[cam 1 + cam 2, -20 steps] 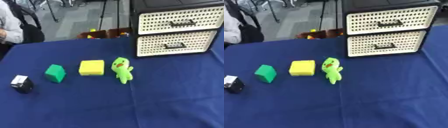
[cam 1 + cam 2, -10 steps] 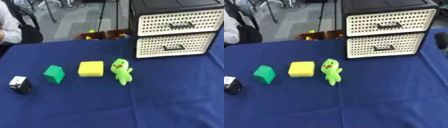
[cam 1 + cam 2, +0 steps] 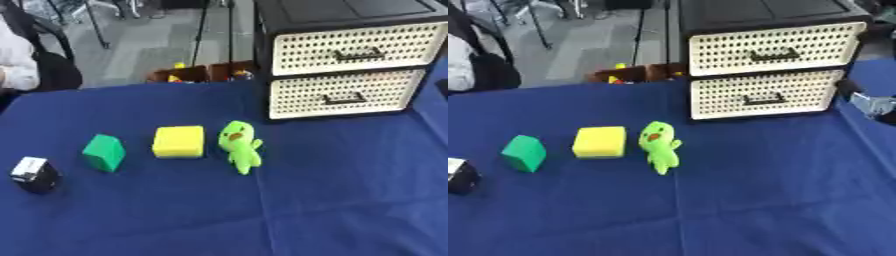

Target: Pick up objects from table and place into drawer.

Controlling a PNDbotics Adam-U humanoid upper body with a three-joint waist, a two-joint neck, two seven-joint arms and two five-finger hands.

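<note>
On the blue tablecloth (image 3: 350, 190) four things lie in a row: a small black and white box (image 3: 33, 174) at the far left, a green block (image 3: 104, 152), a yellow block (image 3: 178, 141) and a green plush toy (image 3: 240, 150) with an orange beak. At the back right stands a black drawer unit (image 3: 350, 10); its upper drawer (image 3: 354, 48) and lower drawer (image 3: 341, 93) are cream, perforated and both closed. A dark and silver part of my right hand (image 3: 874, 106) shows at the right edge, beside the lower drawer and touching nothing. My left hand is out of sight.
Beyond the table's far edge a brown box (image 3: 206, 74) with small coloured things stands on the grey floor. A seated person in white (image 3: 17, 65) shows at the far left edge. Bare cloth stretches across the front and right of the table.
My right hand has come into view at the right edge and sunk a little toward the lower drawer. The objects on the cloth have not moved.
</note>
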